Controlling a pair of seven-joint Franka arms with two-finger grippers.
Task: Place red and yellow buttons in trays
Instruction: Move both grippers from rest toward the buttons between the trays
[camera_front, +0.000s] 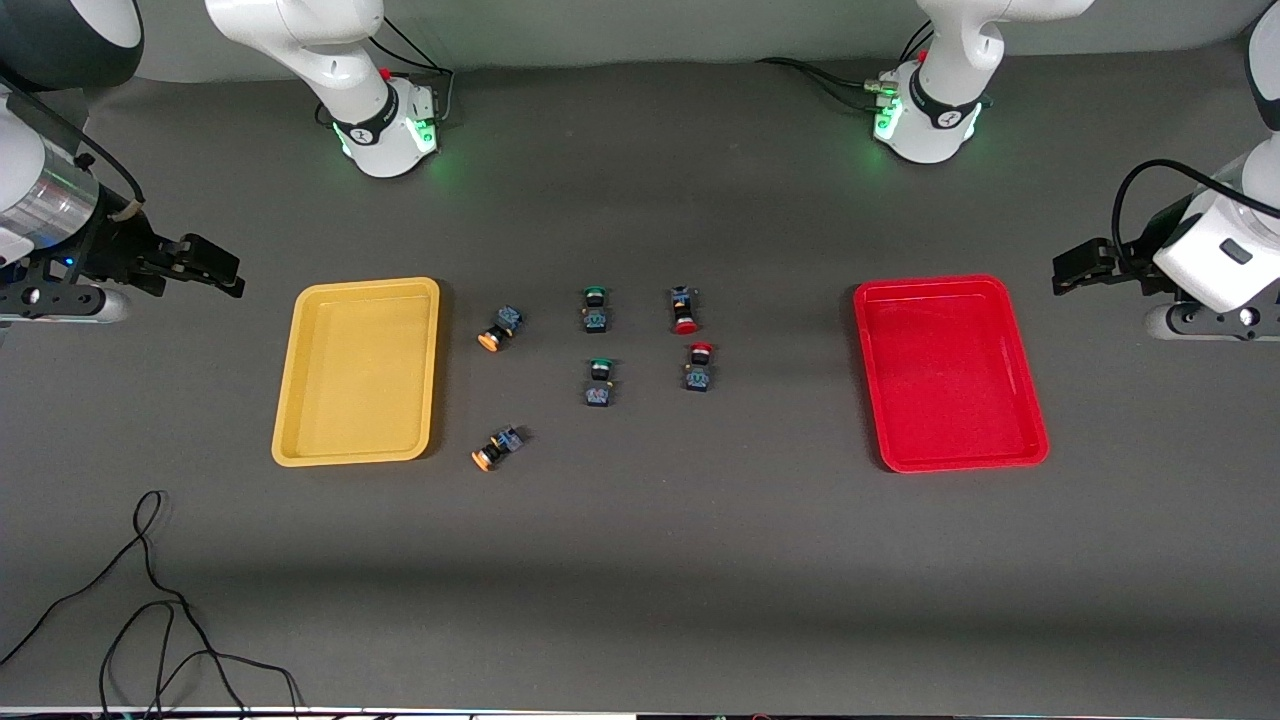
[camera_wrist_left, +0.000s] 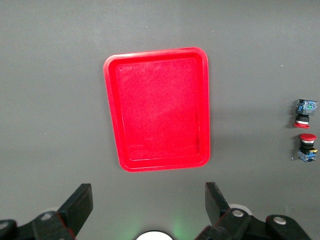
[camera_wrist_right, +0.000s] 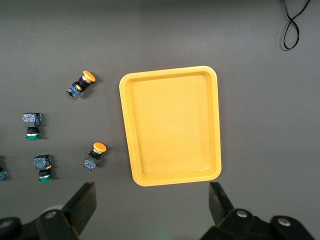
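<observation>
An empty yellow tray (camera_front: 357, 372) lies toward the right arm's end, an empty red tray (camera_front: 948, 372) toward the left arm's end. Between them lie two yellow-capped buttons (camera_front: 500, 328) (camera_front: 497, 447) beside the yellow tray and two red-capped buttons (camera_front: 684, 309) (camera_front: 699, 366) toward the red tray. My right gripper (camera_front: 215, 270) is open and empty, in the air beside the yellow tray (camera_wrist_right: 170, 125). My left gripper (camera_front: 1075, 270) is open and empty, in the air beside the red tray (camera_wrist_left: 157, 110). The left wrist view shows both red buttons (camera_wrist_left: 304, 113) (camera_wrist_left: 307, 147).
Two green-capped buttons (camera_front: 596, 309) (camera_front: 599, 382) lie in a column between the yellow-capped and red-capped ones. A black cable (camera_front: 150, 600) loops on the table near the front camera at the right arm's end. The arm bases (camera_front: 385, 125) (camera_front: 925, 120) stand farthest from the camera.
</observation>
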